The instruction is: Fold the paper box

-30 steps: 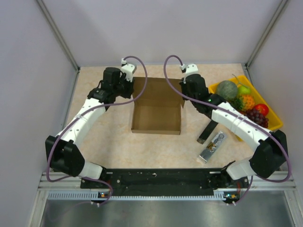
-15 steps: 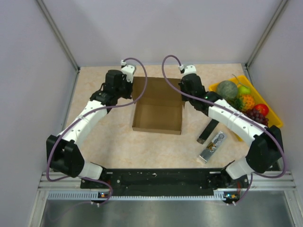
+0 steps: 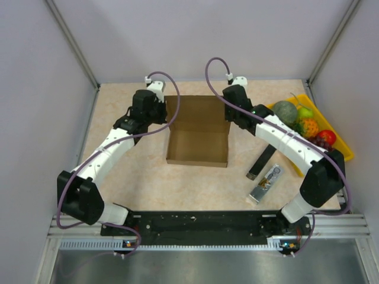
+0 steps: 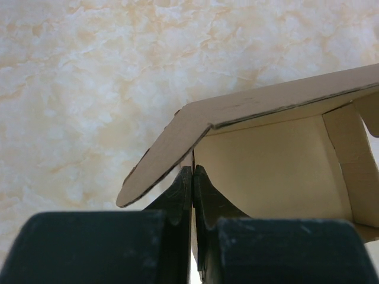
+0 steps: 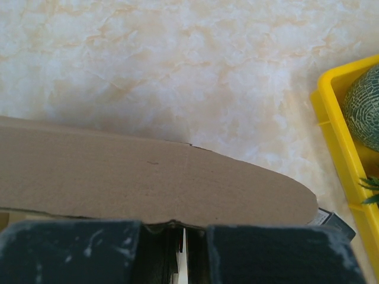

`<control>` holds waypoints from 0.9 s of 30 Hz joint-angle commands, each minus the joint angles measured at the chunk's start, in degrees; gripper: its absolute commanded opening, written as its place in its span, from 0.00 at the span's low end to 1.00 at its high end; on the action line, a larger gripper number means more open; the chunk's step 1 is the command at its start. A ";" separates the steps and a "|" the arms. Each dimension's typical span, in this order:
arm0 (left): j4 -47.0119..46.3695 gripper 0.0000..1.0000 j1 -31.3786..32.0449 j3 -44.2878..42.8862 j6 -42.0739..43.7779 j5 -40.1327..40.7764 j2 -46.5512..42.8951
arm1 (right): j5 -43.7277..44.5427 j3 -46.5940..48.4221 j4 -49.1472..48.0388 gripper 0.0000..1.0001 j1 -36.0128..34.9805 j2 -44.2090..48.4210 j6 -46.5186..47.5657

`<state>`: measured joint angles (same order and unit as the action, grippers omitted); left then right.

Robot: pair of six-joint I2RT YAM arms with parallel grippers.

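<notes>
The brown paper box (image 3: 196, 145) sits in the middle of the table with its walls up and its lid panel (image 3: 198, 109) raised at the back. My left gripper (image 3: 161, 110) is at the lid's left edge. In the left wrist view the gripper (image 4: 193, 176) is shut on a thin cardboard edge, with a bent flap (image 4: 172, 151) above and the box's inside (image 4: 272, 163) to the right. My right gripper (image 3: 233, 112) is at the lid's right edge. In the right wrist view a cardboard flap (image 5: 148, 180) covers the fingertips of the gripper (image 5: 180, 232), which is shut on it.
A yellow fruit tray (image 3: 342, 145) with a melon (image 3: 284, 111) and other fruit stands at the right, and shows in the right wrist view (image 5: 340, 148). A black bar (image 3: 262, 162) and a silver tool (image 3: 266, 183) lie right of the box.
Both grippers have stayed at the lid's side edges, still holding the cardboard. The box has shifted only slightly.
</notes>
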<state>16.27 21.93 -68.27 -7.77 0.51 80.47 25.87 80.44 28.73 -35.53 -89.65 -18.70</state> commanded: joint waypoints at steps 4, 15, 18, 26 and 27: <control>-6.95 0.00 1.88 0.42 -7.34 -1.39 -0.05 | 2.87 8.15 3.52 0.00 -2.26 -3.78 -10.82; -9.24 0.00 4.26 4.37 -7.17 -1.04 -1.89 | 5.25 3.51 -0.68 0.00 -3.58 -3.35 -7.15; -9.85 0.00 4.26 6.04 -6.91 0.45 -3.03 | 4.02 -0.35 -4.90 0.00 -3.49 -1.59 -4.42; -15.83 0.00 5.14 14.74 -7.17 1.06 -7.51 | 1.64 -13.18 -17.21 0.00 -3.93 6.32 1.47; -15.83 0.00 5.40 15.53 -7.35 1.33 -8.47 | 1.64 -14.43 -19.31 0.00 -4.20 7.98 1.91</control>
<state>4.45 25.30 -56.01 -13.67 4.43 75.20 31.99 70.57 18.59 -37.67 -86.74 -20.47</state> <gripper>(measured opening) 0.021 0.008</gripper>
